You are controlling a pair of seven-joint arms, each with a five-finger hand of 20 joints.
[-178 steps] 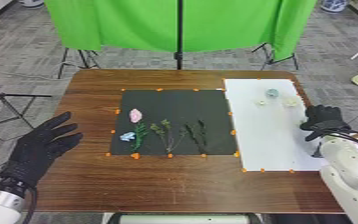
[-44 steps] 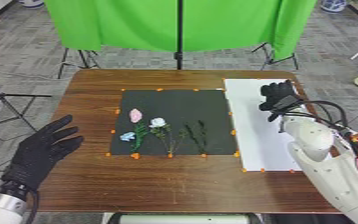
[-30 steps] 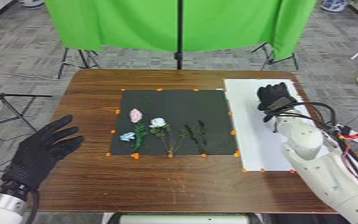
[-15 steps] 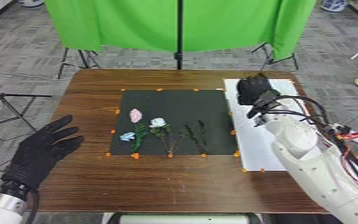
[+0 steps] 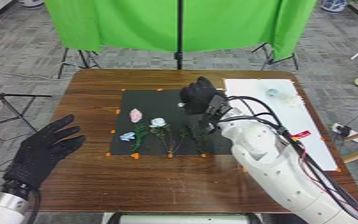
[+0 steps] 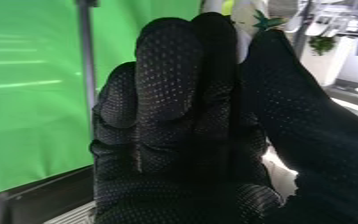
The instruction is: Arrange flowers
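Head view: the right hand (image 5: 198, 95) is over the black mat (image 5: 149, 100), upper middle of the frame, thumb and fingers pinching a pale flower (image 6: 246, 16). Pink (image 5: 135, 115), blue (image 5: 127, 136) and white blooms (image 5: 158, 122) lie left of centre; the left hand (image 5: 40, 152), lower left, has its fingers apart.

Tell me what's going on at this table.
A robot is arranging flowers. Its right hand pinches a small flower with green at its base, over the black mat. Pink, white and blue blooms lie there with green stems. The open left hand is off to the side.
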